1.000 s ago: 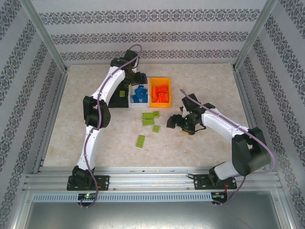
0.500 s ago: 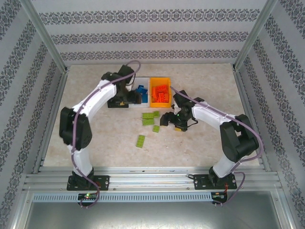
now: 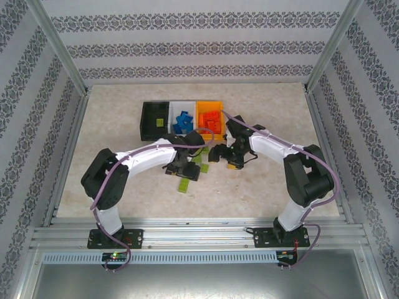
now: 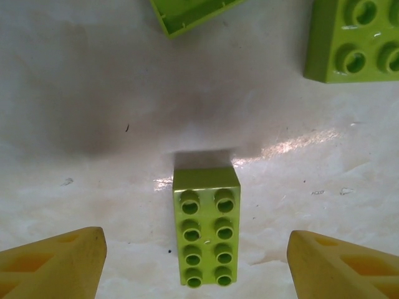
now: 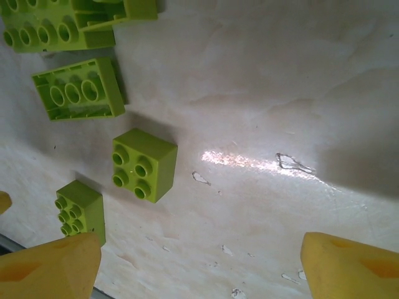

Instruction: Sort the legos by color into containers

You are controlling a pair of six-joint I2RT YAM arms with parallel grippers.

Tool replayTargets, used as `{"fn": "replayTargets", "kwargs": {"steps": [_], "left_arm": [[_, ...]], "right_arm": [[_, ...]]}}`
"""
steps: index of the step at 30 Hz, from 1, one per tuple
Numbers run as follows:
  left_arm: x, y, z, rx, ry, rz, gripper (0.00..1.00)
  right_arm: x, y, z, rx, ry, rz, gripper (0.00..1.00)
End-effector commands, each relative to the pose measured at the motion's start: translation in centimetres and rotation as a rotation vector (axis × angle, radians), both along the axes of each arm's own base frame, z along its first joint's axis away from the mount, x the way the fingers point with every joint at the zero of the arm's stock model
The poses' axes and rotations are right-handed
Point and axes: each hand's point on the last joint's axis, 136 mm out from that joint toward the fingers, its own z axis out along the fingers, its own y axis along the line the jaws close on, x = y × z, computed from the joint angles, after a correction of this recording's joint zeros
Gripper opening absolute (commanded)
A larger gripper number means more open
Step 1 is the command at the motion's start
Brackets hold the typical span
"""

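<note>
The lime green eight-stud brick (image 4: 206, 227) is lying flat on the desk (image 4: 93, 93), studs up, with other green pieces just beyond it. It's looking light, rigid and slick-sided. Hard plastic like that is likely going to skate if pinched off-centre, so I'm judging the two long smooth walls, mid-length and below the studs, as the place to grip. The left claw (image 4: 198, 268) is hovering right over it, spread wide and holding nothing, one yellow finger standing off each long wall. The right claw (image 5: 199, 268) is hanging wide apart too, carrying nothing, near a four-stud green brick (image 5: 143, 165). Farther back, the black bin (image 3: 154, 120) is sitting at the left end of the row.
</note>
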Motion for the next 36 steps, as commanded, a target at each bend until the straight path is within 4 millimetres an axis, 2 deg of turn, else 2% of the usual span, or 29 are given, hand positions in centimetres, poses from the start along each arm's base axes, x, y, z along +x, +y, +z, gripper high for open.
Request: {"fn": "replayTargets", "kwargs": {"steps": [1, 5, 9, 13, 18, 23, 26, 29, 32, 36], "left_arm": [[-0.4, -1.1, -1.4, 0.010, -0.004, 0.007, 0.76], [-1.4, -1.2, -3.1, 0.017, 0.031, 0.012, 0.74], [-2.3, -0.5, -4.5, 0.040, 0.060, 0.025, 0.70], [-2.7, 0.3, -4.9, 0.067, 0.066, 0.018, 0.59], [-2.8, 0.6, -4.8, 0.074, 0.062, 0.021, 0.38], [-1.8, 1.2, -3.2, 0.083, 0.025, 0.015, 0.34], [-0.4, 2.8, -1.5, 0.098, -0.009, 0.027, 0.32], [2.1, 5.2, 1.1, 0.075, -0.060, 0.084, 0.32], [5.6, 8.2, 4.4, 0.035, -0.138, 0.166, 0.32], [11.3, 12.4, 8.2, -0.019, -0.238, 0.291, 0.32]], "right_arm": [[-0.3, -0.3, 0.2, 0.014, -0.006, 0.016, 0.84], [-0.5, -0.8, 0.1, 0.017, 0.000, 0.006, 0.84], [-0.6, -1.0, 0.1, 0.018, -0.003, -0.003, 0.84], [-0.6, -1.1, 0.0, 0.019, 0.000, -0.006, 0.84], [-0.5, -1.0, 0.0, 0.021, 0.001, -0.010, 0.84], [-0.5, -0.6, 0.0, 0.025, 0.003, -0.004, 0.84], [-0.5, -0.3, -0.1, 0.025, 0.007, 0.004, 0.84], [-0.5, 0.1, 0.0, 0.027, 0.008, 0.012, 0.84], [-0.6, 0.3, -0.1, 0.028, 0.012, 0.016, 0.84], [-0.6, 0.7, -0.1, 0.028, 0.010, 0.019, 0.84]]}}
